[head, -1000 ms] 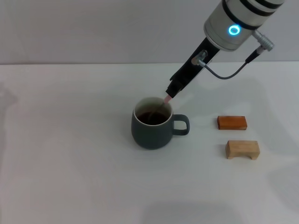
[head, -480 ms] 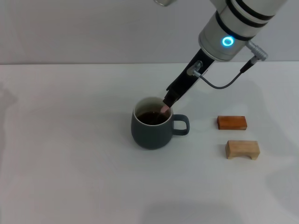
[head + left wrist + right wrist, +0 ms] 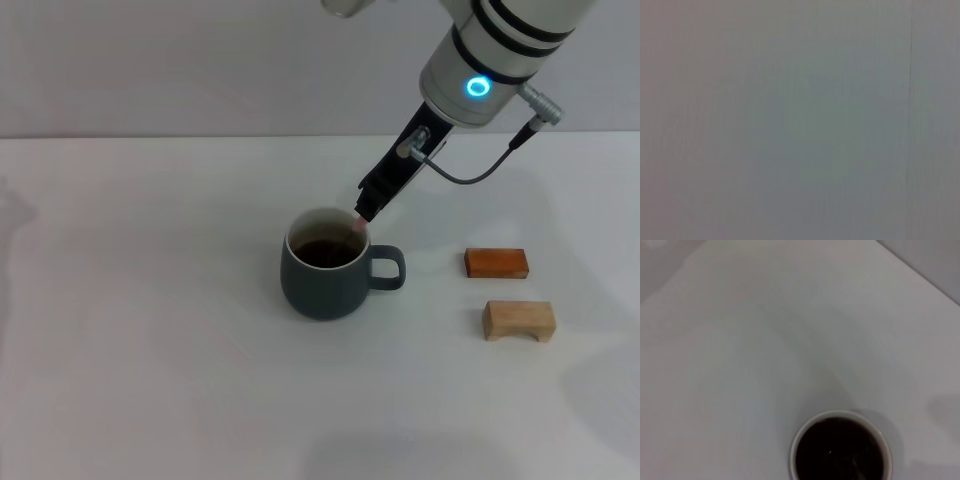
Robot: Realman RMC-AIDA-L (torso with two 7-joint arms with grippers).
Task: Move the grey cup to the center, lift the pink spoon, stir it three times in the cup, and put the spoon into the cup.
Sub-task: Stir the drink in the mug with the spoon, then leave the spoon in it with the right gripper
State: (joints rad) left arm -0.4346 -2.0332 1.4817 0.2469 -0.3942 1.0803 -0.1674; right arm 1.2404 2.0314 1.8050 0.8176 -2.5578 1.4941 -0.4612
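A plain white table (image 3: 150,350) fills the scene, meeting a bare pale grey wall (image 3: 200,60) at a straight line along the far side. The grey cup (image 3: 325,270) stands near the middle of the table, upright, its loop handle pointing toward the robot's right and dark liquid inside its white interior. The right gripper (image 3: 366,208) reaches down at a slant from the upper right and hangs just above the cup's far right rim, its jaws pinched on the pink spoon (image 3: 357,226), whose pale handle angles down into the cup. To the right of the cup, well apart from it, lie 2 blocks: an orange-brown flat block (image 3: 496,262) and, nearer the robot, a light wooden block (image 3: 518,320). The right wrist view looks down on the cup (image 3: 841,447) from above and shows the dark liquid filling it, with neither block nor the arm in sight. The left wrist view shows only a flat grey surface; the left gripper appears in no view.
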